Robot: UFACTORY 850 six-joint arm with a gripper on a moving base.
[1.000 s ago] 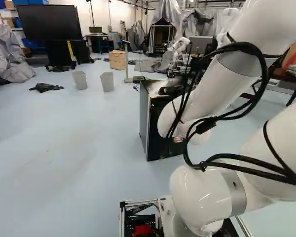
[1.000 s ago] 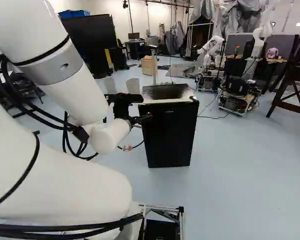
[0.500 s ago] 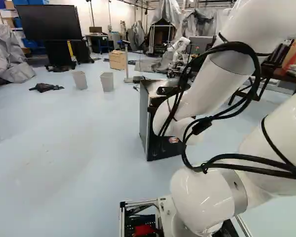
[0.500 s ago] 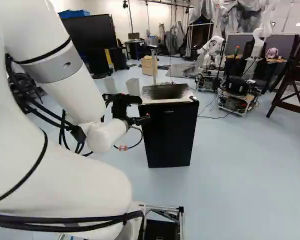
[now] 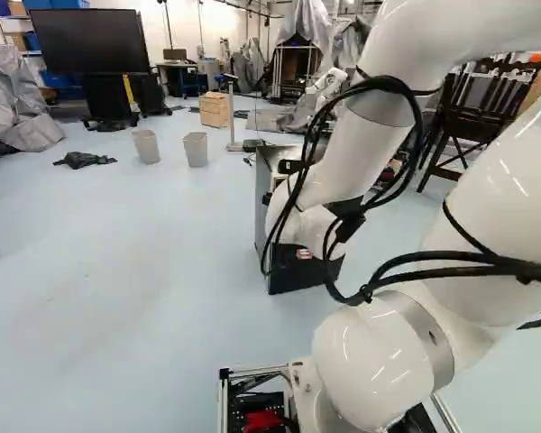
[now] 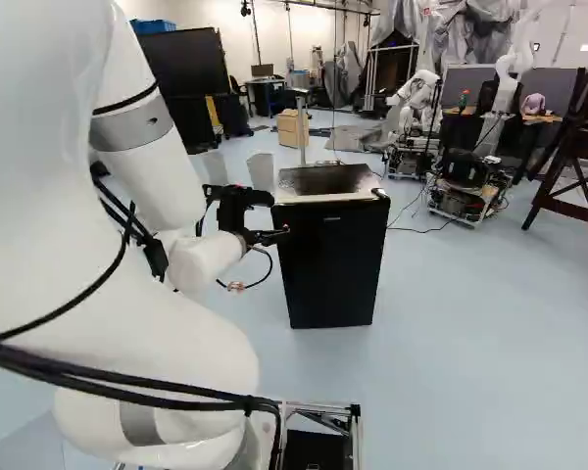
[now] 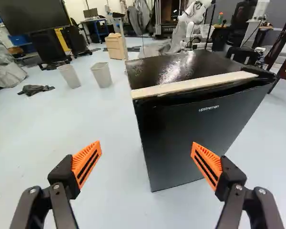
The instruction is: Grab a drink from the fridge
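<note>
Door-opening seems in hand: the gripper (image 7: 147,144), 2 fingers (image 7: 87,160) spread wide, must next be brought to the door (image 6: 331,264) of the black mini fridge (image 6: 325,180), near the right base view's centre.

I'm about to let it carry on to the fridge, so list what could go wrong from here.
- The open gripper has one finger in line with the door and the other off beside the fridge; driving straight ahead might knock the door rather than hook it.
- The black cables loop loosely off the arm and could snag on the fridge.
- The door looks closed, hiding any drink, so reaching in too soon would likely end in a collision.
</note>
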